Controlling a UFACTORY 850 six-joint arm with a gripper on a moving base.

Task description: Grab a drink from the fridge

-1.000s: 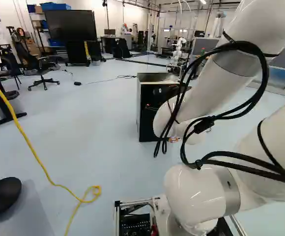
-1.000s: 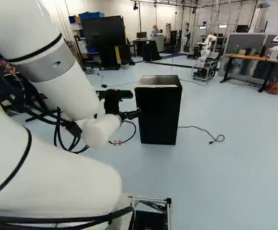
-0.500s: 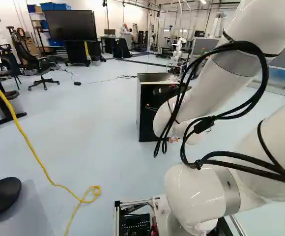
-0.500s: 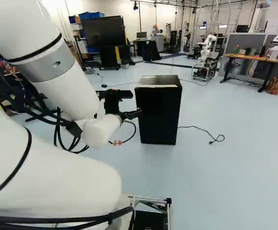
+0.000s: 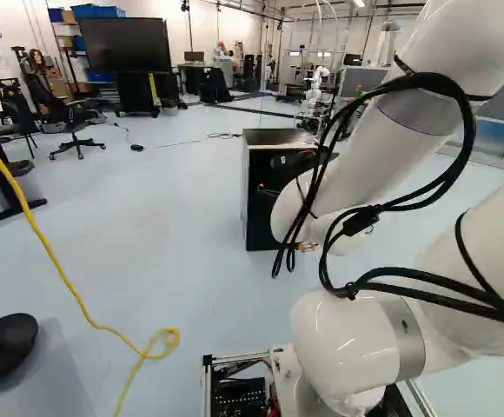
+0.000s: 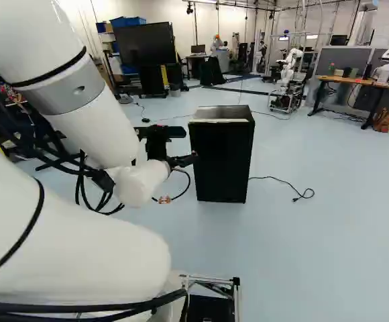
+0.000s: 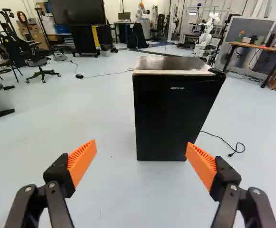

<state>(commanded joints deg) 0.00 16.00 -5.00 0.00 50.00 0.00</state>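
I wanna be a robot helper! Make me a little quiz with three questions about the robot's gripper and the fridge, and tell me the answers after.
1. Fill in the missing word: the fridge has a ____ front.
2. Pick one. In the wrist view, the gripper is:
a) shut on a bottle
b) wide open with nothing in its grip
c) shut tight with its tips touching
3. True or false: the fridge's door is swung wide open.

Key: 1. black; 2. b; 3. false, the door is closed.
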